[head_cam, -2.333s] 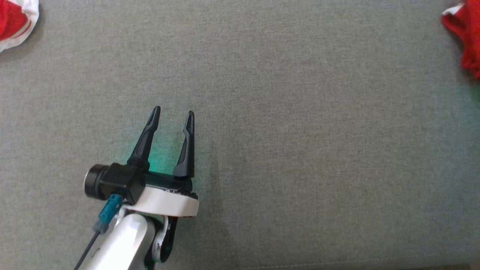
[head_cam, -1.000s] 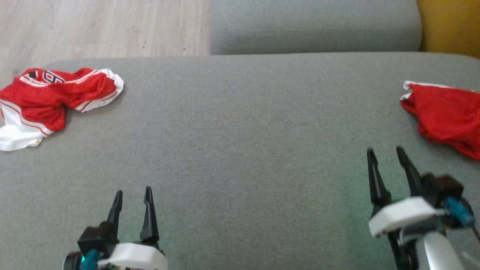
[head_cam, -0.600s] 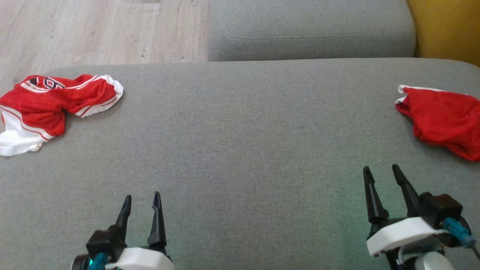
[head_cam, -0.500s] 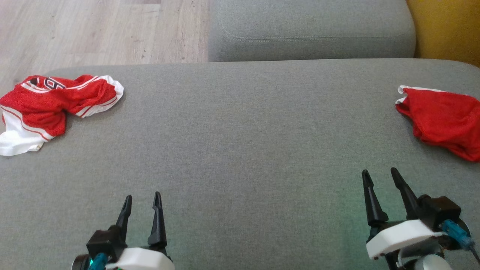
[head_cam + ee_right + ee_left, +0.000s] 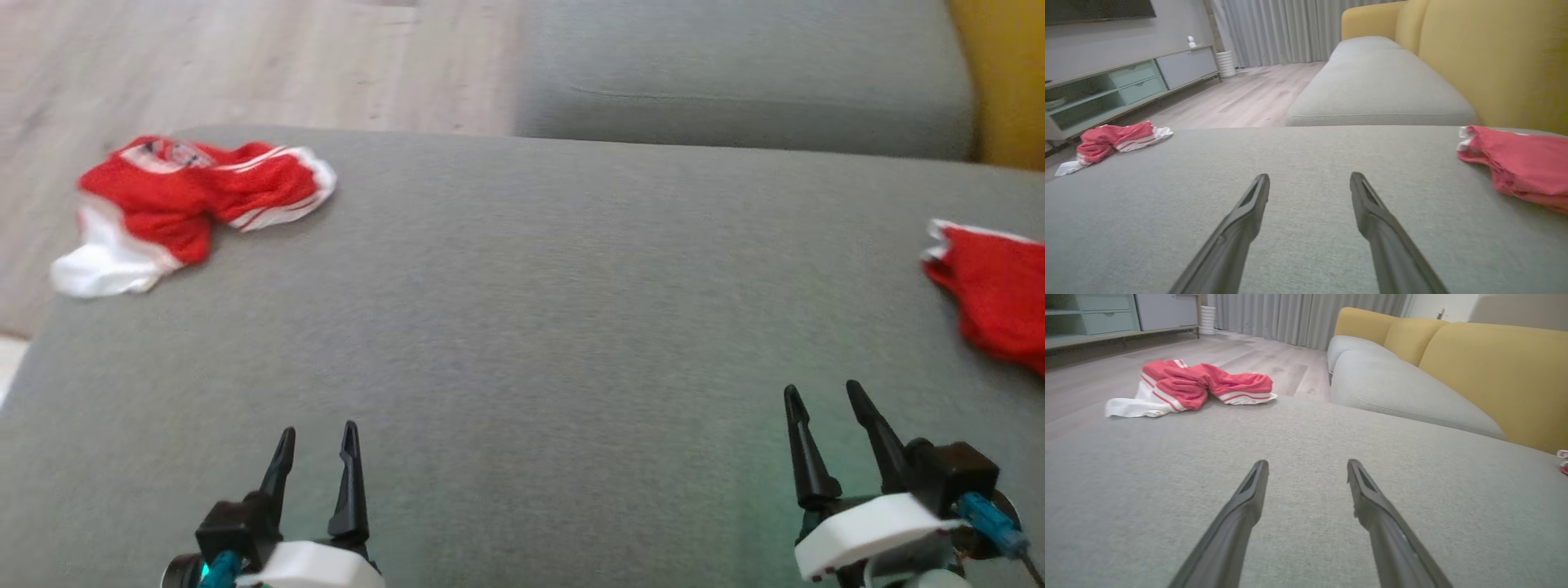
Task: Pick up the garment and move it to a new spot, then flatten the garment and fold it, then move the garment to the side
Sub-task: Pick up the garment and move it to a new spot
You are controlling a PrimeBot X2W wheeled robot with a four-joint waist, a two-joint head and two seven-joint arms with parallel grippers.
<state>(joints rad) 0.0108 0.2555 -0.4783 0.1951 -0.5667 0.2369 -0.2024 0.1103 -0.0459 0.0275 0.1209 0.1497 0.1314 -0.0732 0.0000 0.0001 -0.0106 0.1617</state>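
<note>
Garment (image 5: 188,196) (image 5: 1188,386) (image 5: 1110,141): red with white stripes and a white end, crumpled, at the far left corner of the grey cushion (image 5: 522,310). Its white end reaches the cushion's left edge; whether it hangs over cannot be told. Wood floor (image 5: 245,65) lies beyond that corner. Second garment (image 5: 1000,302) (image 5: 1519,163): plain red with a white rim, bunched at the cushion's right side, well apart from the first and cut off by the frame border in the head and right wrist views. Open room: the whole middle of the cushion between the two garments is bare fabric. Sofa seat (image 5: 735,82) adjoins the far edge, with a yellow backrest (image 5: 1008,82) to its right. Left gripper (image 5: 318,430) (image 5: 1307,463): near edge, left side, fingers parted with a moderate gap and nothing between them. Right gripper (image 5: 821,389) (image 5: 1309,176): near edge, right side, likewise parted and empty, near the second garment but apart from it. No contact between fingers and cushion. Head view is smeared, so the print on the garment is unreadable.
</note>
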